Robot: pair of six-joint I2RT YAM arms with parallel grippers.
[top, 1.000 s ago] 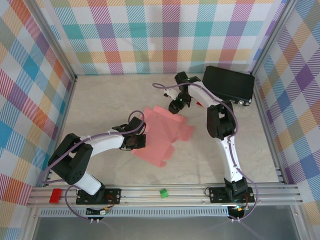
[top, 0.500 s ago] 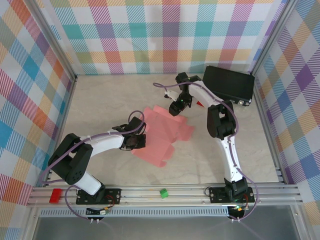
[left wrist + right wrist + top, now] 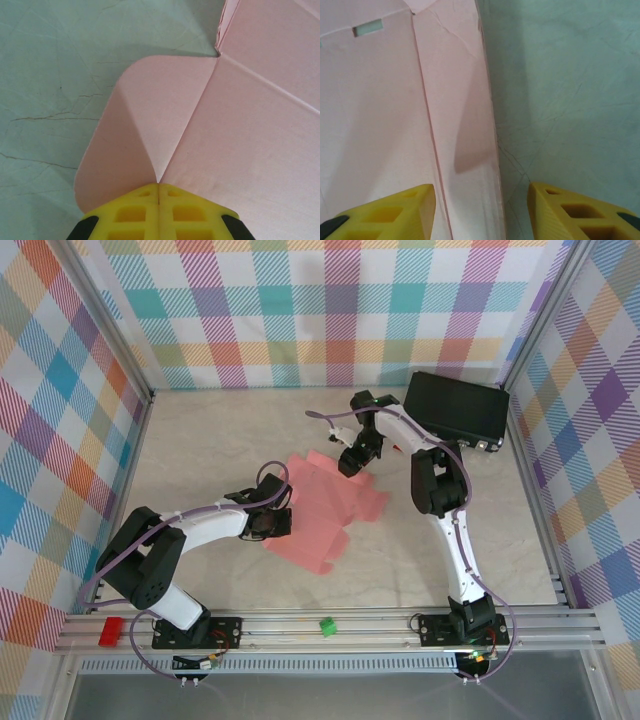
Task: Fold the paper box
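While the paper box (image 3: 322, 502) is lying opened out as a flat pink sheet mid-table, both arms are working on it from opposite ends. The left gripper (image 3: 281, 523) is sitting at the sheet's near-left edge w/ its yellow fingers (image 3: 142, 195) pressed together on the rounded flap (image 3: 145, 115). The card is buckling into a ridge running straight into the pinch, so the grip is looking firm. The right gripper (image 3: 351, 461) is hanging over the far end w/ jaws apart and a narrow side strip (image 3: 465, 125) lying under the gap. Cannot tell whether either right pad is touching card.

Step in hand, in my judgement: R is lining up to take that strip while L is anchoring. To do it well, R should be closing squarely across the strip beside the score line, not on the main panel. It should then be turning the strip up along the score w/o dragging. L should be holding, not pulling, as thin card is likely creasing easily where pinched.

Edges/room: the strip's outer edge is bordering bare table (image 3: 210, 440), giving the outer finger clearance. The black case (image 3: 457, 408) is sitting well apart in the far-right corner. Open surface is lying left, far and near of the sheet. R arm's links are standing near its right edge.
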